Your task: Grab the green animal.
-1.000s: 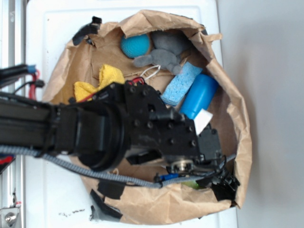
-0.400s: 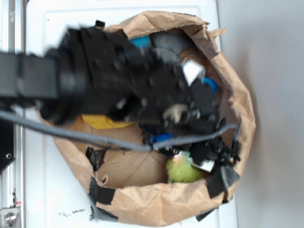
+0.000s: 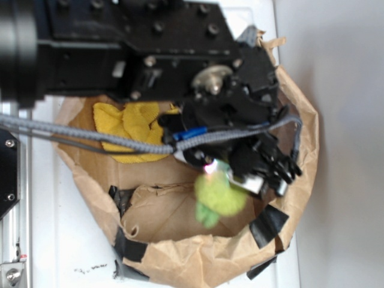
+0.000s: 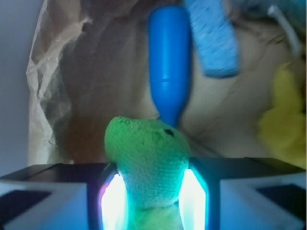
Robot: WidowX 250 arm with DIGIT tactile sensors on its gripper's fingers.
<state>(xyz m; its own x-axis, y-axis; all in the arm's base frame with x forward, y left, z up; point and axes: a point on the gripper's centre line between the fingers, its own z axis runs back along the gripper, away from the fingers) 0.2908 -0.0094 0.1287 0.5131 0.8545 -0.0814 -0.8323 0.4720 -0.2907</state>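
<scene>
White desk (image 3: 72, 240) fills the left of the exterior view, scuffed with dark specks near 7 o'clock. Plain pale grey surface (image 3: 342, 90) runs from 12 to 5 o'clock. Metal rail (image 3: 13, 240) at 8 o'clock. Even, soft light.

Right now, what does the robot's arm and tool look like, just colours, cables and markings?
The arm is boxy matte black with visible screws and a silver round hub. A grey braided cable and a short blue wire run along it. The tool is black, its inner pads glowing cyan-white.
</scene>
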